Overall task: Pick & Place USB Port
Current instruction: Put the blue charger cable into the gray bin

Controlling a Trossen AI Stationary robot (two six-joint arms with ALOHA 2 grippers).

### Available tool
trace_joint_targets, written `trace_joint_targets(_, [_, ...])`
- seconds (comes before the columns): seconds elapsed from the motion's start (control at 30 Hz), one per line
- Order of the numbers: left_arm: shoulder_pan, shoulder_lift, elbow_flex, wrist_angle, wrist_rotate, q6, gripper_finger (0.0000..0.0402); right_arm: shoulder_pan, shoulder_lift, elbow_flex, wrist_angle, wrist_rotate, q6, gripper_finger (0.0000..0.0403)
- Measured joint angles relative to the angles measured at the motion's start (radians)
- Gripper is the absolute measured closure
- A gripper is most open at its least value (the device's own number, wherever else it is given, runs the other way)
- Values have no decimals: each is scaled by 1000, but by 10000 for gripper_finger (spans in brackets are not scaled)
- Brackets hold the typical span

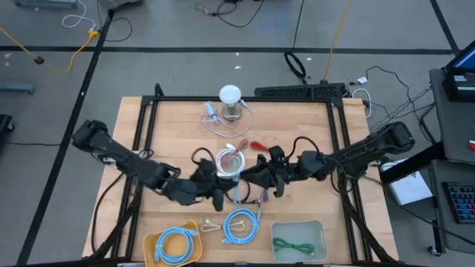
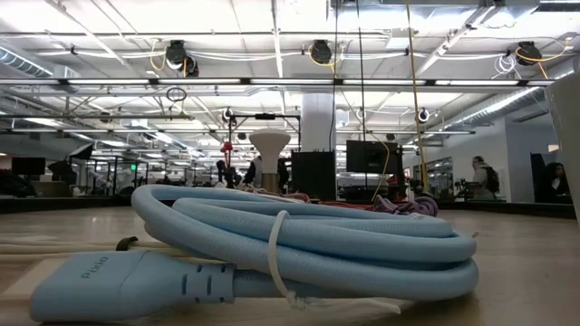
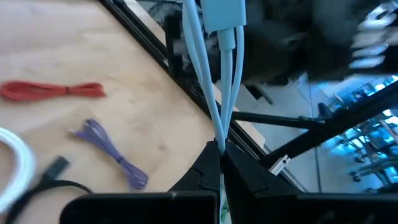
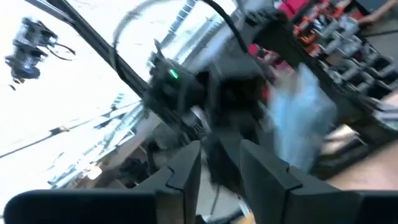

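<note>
A light blue cable (image 3: 211,93) ends in a flat light blue connector block (image 3: 224,14). In the high view it shows as a pale strip (image 1: 237,191) between the two grippers at the table's middle. My left gripper (image 3: 221,152) is shut on its strands. My right gripper (image 4: 221,158) is open and faces the left gripper. A blurred light blue shape (image 4: 298,124) lies just beside one of its fingers. The low view shows neither gripper. My left gripper pinches thin strands of the light blue cable (image 3: 219,134) between its fingertips, a short way below the connector block. The strands run straight on from the fingers to the block. The block is clear of the table.
On the table lie a white coil (image 1: 230,159), a red cable (image 1: 256,144), a purple bundle (image 1: 261,197) and a blue coil (image 1: 240,225). At the near edge stand a yellow tray (image 1: 152,241) and a grey tray (image 1: 318,231). A white lamp (image 1: 230,96) stands far.
</note>
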Motion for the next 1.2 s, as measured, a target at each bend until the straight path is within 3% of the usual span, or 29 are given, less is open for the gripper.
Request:
trace_joint_targets(0.23, [7,52,1,112,38,21,399,4,8,13,-52,1,-7,274])
trace_joint_targets(0.57, [-3,-57,1,-215,-128,-96,399,26,1,13,-28,-50,17,249])
trace_joint_targets(0.87, [-10,-71,2,32,-74,59,399,17,1,13,-92,-45,-9,241])
trace_joint_targets(1.2, [-52,-61,1,38,-69,45,399,-12,1,13,-112,-45,-10,241])
